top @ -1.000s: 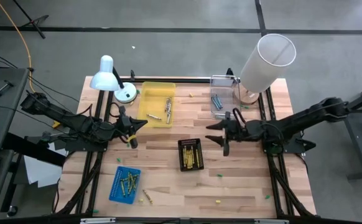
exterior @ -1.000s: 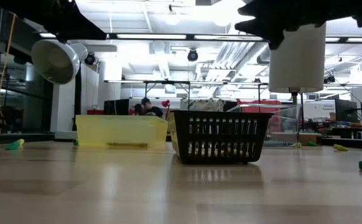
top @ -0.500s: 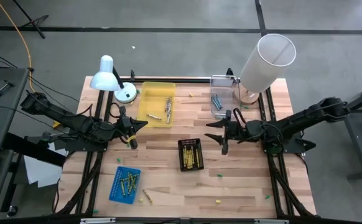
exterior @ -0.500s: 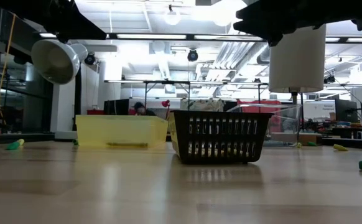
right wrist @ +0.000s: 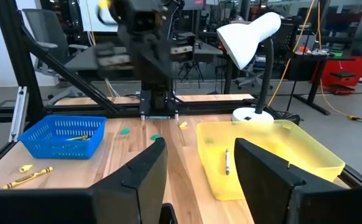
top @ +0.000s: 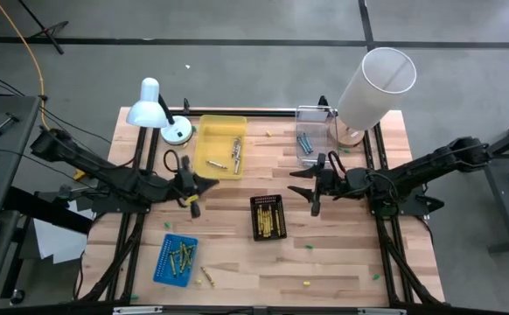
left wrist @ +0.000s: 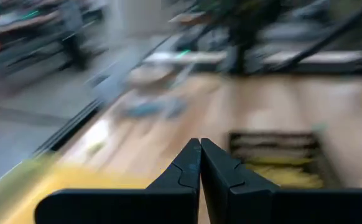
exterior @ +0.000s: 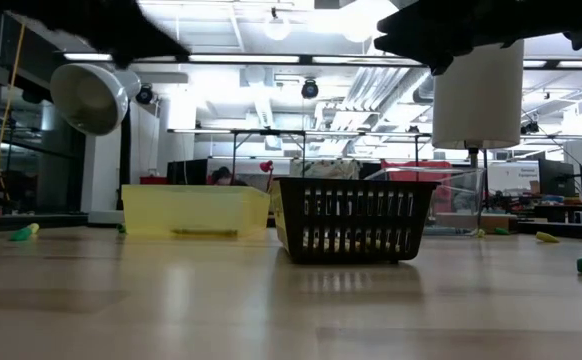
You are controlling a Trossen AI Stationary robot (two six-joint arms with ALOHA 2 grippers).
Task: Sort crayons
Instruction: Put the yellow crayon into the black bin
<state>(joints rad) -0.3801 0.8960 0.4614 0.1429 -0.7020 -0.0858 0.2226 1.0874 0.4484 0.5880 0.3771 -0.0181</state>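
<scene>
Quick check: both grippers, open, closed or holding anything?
Left gripper: closed, nothing visible between its fingers.
Right gripper: open, empty, above the table.

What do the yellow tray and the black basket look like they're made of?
The yellow tray looks like translucent plastic: light passes through its smooth, glossy walls. The black basket looks like matte moulded plastic, its walls an open slotted grid, though coated wire can't be ruled out.

glossy wooden table [exterior: 271,310], translucent plastic yellow tray [right wrist: 305,163]
</scene>
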